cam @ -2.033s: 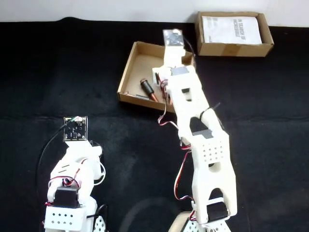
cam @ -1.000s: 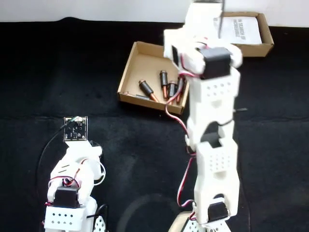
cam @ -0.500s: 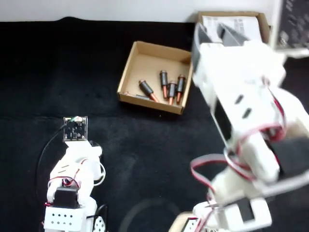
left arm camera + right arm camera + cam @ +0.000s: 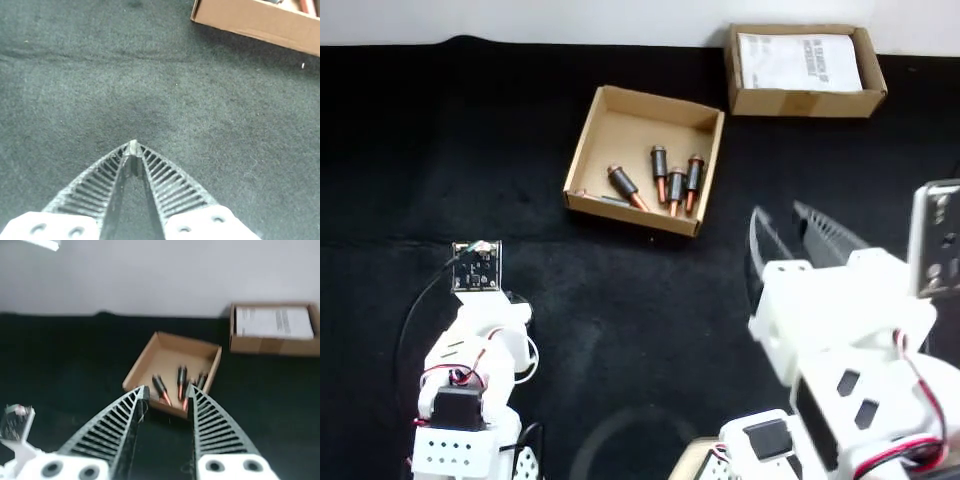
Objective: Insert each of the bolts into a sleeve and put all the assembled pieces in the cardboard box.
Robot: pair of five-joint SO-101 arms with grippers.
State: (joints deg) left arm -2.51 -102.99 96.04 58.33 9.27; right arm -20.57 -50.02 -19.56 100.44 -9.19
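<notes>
The open cardboard box sits at the middle back of the black mat. Several assembled pieces, dark sleeves with copper bolt ends, lie in its right half. My right gripper is raised at the near right, well back from the box, open with nothing between its fingers. In the right wrist view the right gripper points toward the box and the pieces inside. My left gripper is shut and empty over bare mat, with the box wall farther ahead. The left arm is folded at the near left.
A second cardboard box holding a printed sheet stands at the back right, also visible in the right wrist view. A white wall rises behind the mat. Open mat lies between the arms and the box.
The right arm has drawn back from over the box and swung to the near right, its gripper open and empty. The pieces stay in the box. The left arm has not moved.
</notes>
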